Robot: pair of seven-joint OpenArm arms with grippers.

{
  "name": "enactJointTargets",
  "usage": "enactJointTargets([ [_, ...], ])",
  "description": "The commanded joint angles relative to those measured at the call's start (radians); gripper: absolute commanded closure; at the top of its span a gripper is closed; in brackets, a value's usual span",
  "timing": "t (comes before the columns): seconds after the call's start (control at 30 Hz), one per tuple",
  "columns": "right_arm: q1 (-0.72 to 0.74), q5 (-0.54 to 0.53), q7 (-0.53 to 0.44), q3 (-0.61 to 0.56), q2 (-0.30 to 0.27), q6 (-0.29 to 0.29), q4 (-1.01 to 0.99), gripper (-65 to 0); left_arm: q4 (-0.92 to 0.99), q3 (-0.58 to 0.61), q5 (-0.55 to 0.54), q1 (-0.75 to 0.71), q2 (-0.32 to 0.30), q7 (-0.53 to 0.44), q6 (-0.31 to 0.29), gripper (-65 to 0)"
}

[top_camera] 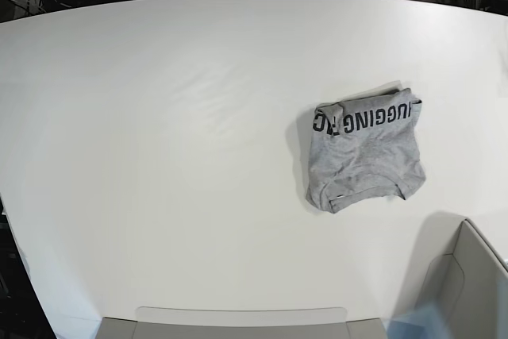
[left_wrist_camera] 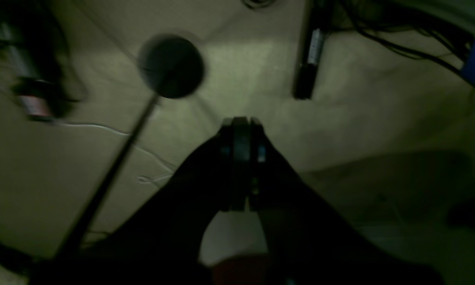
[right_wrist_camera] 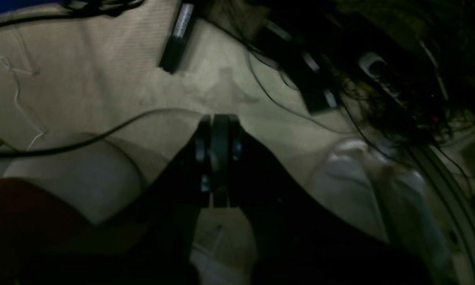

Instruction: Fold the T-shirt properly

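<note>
Grey T-shirt (top_camera: pixel 365 155), folded compact, black lettering along top, on table

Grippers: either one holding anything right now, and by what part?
Nothing held. Left gripper and right gripper are both shut empty; the T-shirt lies folded on the table.

Black left gripper (left_wrist_camera: pixel 240 120): flat dark fingers (left_wrist_camera: pixel 227 158) with small blue marks on their sides. Black right gripper (right_wrist_camera: pixel 218 118): same dark fingers (right_wrist_camera: pixel 202 150), faint bluish glints, broad black body behind

T-shirt (top_camera: pixel 365 152): heather-grey cotton cloth, matt, soft | table (top_camera: pixel 159 156): white, smooth, matt
</note>
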State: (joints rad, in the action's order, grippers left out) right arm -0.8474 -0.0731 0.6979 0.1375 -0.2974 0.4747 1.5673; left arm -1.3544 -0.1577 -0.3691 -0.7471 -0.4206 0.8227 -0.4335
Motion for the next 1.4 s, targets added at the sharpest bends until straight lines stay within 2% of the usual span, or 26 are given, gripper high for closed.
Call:
enactJointTargets([
  [0.0, 0.009, 0.014, -0.025, -0.017, -0.013, 0.006, -0.044, 0.0, 0.034, 0.022, -0.005, 0.018, -0.021, -0.033, 0.003, 0.0],
  [0.23, 0.208, 0.022, -0.191, -0.151, -0.015, 0.005, -0.486, 0.0, 0.376, 0.172, -0.005, 0.196, -0.027, -0.236, 0.006, 0.0],
  [0.4, 0.333, 0.023, -0.315, -0.241, -0.010, 0.002, -0.756, 0.0, 0.573, 0.323, -0.005, 0.286, -0.027, -0.389, 0.006, 0.0],
  [0.53, 0.386, 0.023, -0.361, -0.304, -0.009, 0.002, -0.862, 0.0, 0.680, 0.442, -0.005, 0.347, -0.027, -0.478, 0.008, 0.0],
  [0.67, 0.422, 0.023, -0.375, -0.358, -0.007, 0.002, -0.917, 0.0, 0.846, 0.531, -0.005, 0.418, -0.022, -0.629, 0.008, 0.0],
  [0.77, 0.432, 0.023, -0.462, -0.407, -0.012, 0.002, -0.964, 0.0, 0.953, 0.602, -0.005, 0.466, 0.007, -0.721, 0.008, 0.0],
  [0.9, 0.448, 0.025, -0.608, -0.488, -0.033, 0.002, -1.054, 0.0, 1.064, 0.679, -0.003, 0.515, 0.036, -0.751, 0.008, 0.0],
  [1.0, 0.482, 0.025, -0.668, -0.580, -0.039, 0.002, -1.123, 0.0, 1.079, 0.712, -0.003, 0.525, 0.052, -0.753, 0.008, 0.0],
  [1.13, 0.541, 0.025, -0.673, -0.720, -0.033, 0.002, -1.192, 0.0, 1.079, 0.714, -0.005, 0.535, 0.081, -0.753, 0.008, 0.0],
  [1.37, 0.629, 0.025, -0.673, -0.889, 0.046, 0.002, -1.350, 0.0, 1.081, 0.717, -0.005, 0.545, 0.099, -0.751, 0.008, 0.0],
])
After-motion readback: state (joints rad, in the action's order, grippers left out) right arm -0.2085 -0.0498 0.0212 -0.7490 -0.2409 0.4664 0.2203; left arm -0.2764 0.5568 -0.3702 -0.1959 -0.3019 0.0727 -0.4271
